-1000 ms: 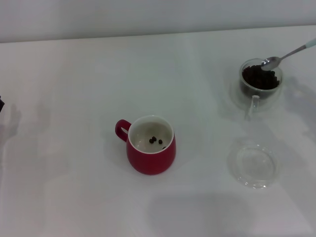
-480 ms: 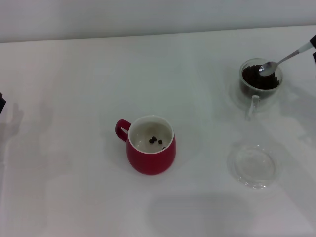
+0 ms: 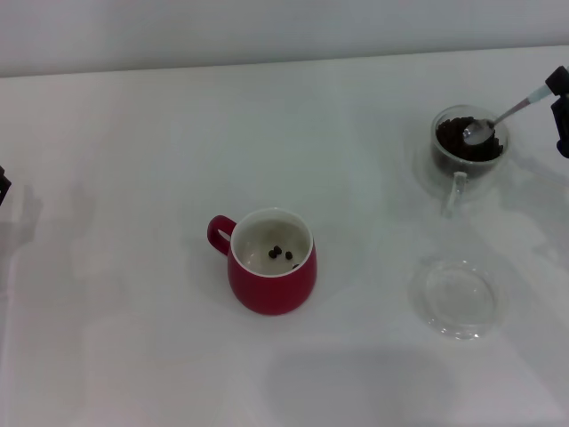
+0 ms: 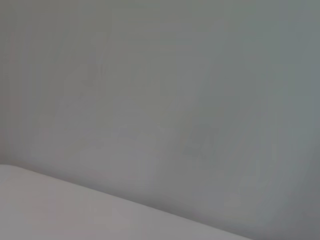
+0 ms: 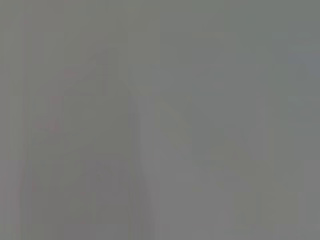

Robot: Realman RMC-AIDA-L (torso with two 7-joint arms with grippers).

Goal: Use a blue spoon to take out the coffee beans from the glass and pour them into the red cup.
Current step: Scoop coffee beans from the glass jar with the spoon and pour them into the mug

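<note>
The glass (image 3: 456, 189) stands at the far right of the table in the head view, filled with coffee beans (image 3: 460, 145). The blue spoon (image 3: 498, 118) slants down into it, its silver bowl resting on the heap of beans, its pale handle rising to the right. My right gripper (image 3: 558, 100) is at the picture's right edge, shut on the end of that handle. The red cup (image 3: 271, 285) stands near the middle of the table, handle to the left, with a few beans (image 3: 280, 254) on its white bottom. My left gripper (image 3: 3, 185) barely shows at the left edge.
A flat clear glass saucer (image 3: 458, 298) lies on the white table (image 3: 133, 267), nearer me than the glass. A wall runs along the table's far edge. Both wrist views show only plain grey surfaces.
The right gripper has come into view at the right edge. The spoon has tipped steeper and its bowl has sunk from the glass's rim onto the beans. The left arm has not moved.
</note>
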